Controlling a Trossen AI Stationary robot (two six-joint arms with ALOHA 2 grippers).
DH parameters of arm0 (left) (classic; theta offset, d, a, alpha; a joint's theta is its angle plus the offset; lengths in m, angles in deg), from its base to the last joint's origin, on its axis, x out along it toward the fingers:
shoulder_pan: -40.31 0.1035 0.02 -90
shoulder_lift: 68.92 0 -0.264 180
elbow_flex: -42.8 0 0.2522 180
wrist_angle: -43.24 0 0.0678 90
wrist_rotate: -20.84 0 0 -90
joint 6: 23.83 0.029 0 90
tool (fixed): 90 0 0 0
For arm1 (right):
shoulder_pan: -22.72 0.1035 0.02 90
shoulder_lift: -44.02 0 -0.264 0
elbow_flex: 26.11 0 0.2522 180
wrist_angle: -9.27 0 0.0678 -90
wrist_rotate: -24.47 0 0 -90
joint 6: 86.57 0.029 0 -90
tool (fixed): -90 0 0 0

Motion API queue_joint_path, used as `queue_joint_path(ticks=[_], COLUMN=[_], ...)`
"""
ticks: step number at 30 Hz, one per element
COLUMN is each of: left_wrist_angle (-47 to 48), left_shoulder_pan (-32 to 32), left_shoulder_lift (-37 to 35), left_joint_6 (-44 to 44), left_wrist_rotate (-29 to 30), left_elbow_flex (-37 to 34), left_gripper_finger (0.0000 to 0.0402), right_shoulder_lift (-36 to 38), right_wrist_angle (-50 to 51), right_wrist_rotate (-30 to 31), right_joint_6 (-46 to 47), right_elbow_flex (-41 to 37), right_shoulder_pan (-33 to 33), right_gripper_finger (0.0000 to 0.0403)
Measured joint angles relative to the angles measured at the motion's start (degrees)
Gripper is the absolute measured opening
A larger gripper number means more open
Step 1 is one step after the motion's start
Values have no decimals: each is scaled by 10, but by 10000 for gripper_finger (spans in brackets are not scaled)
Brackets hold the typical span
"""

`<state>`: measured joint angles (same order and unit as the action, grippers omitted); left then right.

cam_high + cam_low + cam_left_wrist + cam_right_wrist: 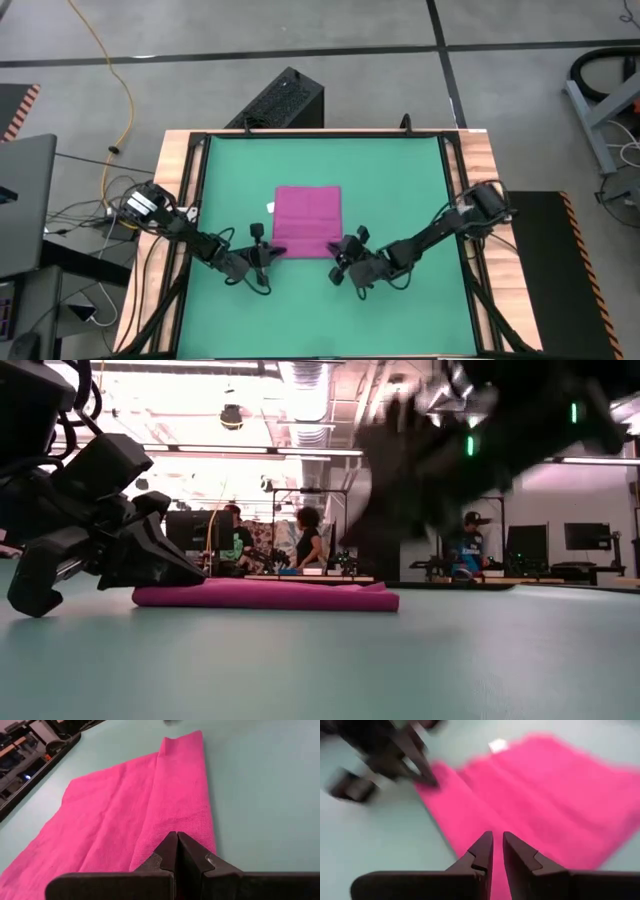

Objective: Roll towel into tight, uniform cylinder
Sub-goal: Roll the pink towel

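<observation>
Looking down on the tabletop (420,300), you have the towel (307,221) lying flat near the middle of the green mat (400,180), folded into a rectangle, with its small white tag (270,207) at the left edge. Both arms sit at the near edge of the cloth.

Your left claw (262,252) is at the near-left corner, and its wrist camera shows the fingers clenched tight together with the tips right at the hem; whether any fabric is pinched between them you cannot tell. Your right claw (345,250) is at the near-right corner, where the cloth is slightly rucked. Its fingers stand a narrow slit apart over the pink edge, and the pictures do not show anything caught in that slit.

Expect the towel to behave as a light, limp, slightly grippy cloth: it will sag, bunch and skew rather than hold a line. Take it along the near hem, one claw at each corner, pinching every layer. Keep both ends level as you turn the edge over, or the roll will probably cone and come out loose.
</observation>
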<state>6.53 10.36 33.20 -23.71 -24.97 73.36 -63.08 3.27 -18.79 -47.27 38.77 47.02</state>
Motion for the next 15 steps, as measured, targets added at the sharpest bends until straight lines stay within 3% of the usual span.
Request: queue_joint_path(ticks=[7,11,15], left_wrist_angle=[16,20,26], left_shoulder_pan=[11,20,33], left_shoulder_lift=[0,0,0], left_joint_6=[-23,-26,-32], left_wrist_rotate=[-24,-42,-62], left_elbow_flex=[0,0,0], left_gripper_finger=[0,0,0], right_shoulder_lift=[90,93,71], right_wrist_angle=[32,107,96], right_wrist_rotate=[-32,-78,-136], right_joint_6=[-274,-344,-411], right_elbow_flex=[1,0,0], right_shoulder_pan=[26,31,15], right_gripper_finger=[81,137,215])
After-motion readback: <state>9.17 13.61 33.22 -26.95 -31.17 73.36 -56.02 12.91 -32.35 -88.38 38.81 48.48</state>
